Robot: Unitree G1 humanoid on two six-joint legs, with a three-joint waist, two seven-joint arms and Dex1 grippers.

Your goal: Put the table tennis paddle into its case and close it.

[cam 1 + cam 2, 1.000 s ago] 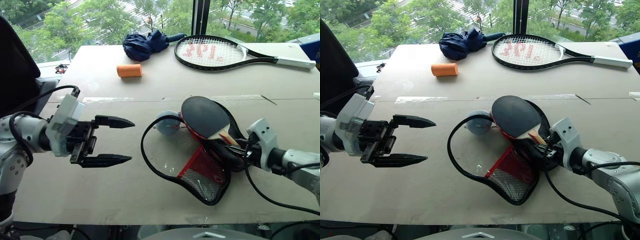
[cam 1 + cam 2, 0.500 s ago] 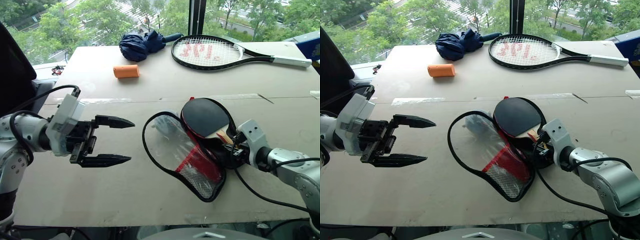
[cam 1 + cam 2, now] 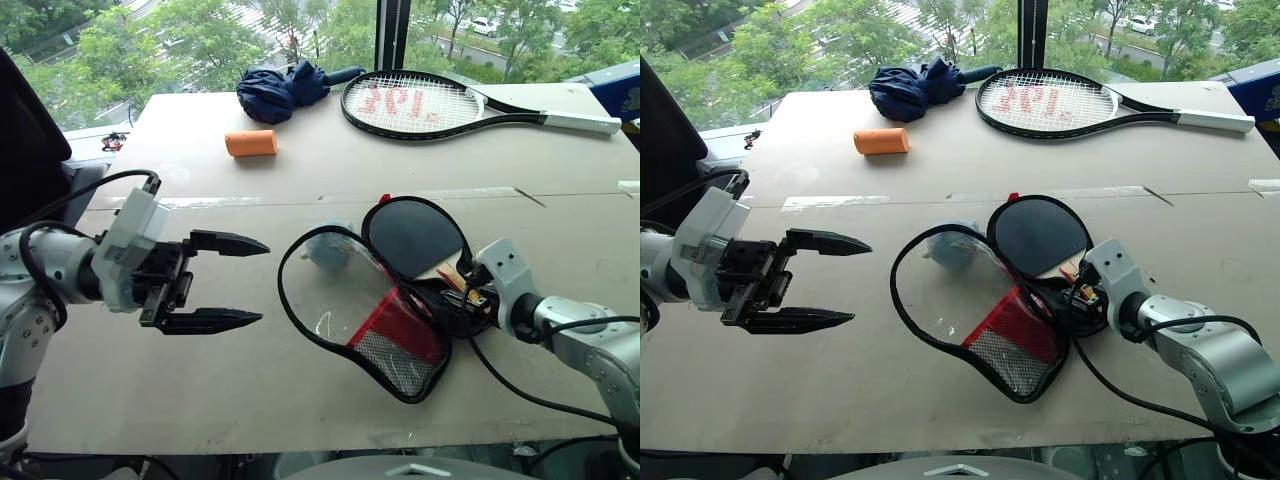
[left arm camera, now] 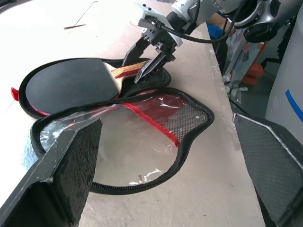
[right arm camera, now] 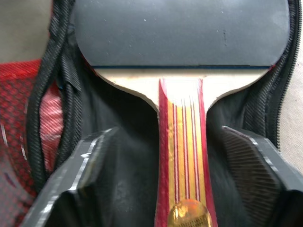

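Over on the left, the left end effector (image 3: 228, 282) hangs above the bare beige counter (image 3: 200, 380), its two black fingers spread wide with nothing between them, aimed toward the case. Next along comes the black fabric paddle-shaped zip case (image 3: 372, 330), lying flat and unzipped: its clear-windowed flap with the red panel and mesh pocket is folded out toward the left arm, and a fuzzy grey-blue ball charm (image 3: 328, 251) sits by its far rim. That flap looks soft and floppy, so it would likely need taking by its stiffer zipped edge to fold it across. Further right, the small table tennis paddle with its round black rubber face and red-striped wooden handle (image 3: 410, 236) lies bedded in the case's other half; it is rigid and light, and the handle is its natural hold. At the handle, the right end effector (image 4: 150, 59) has its fingers parted either side of the wood, apparently not clamping it.
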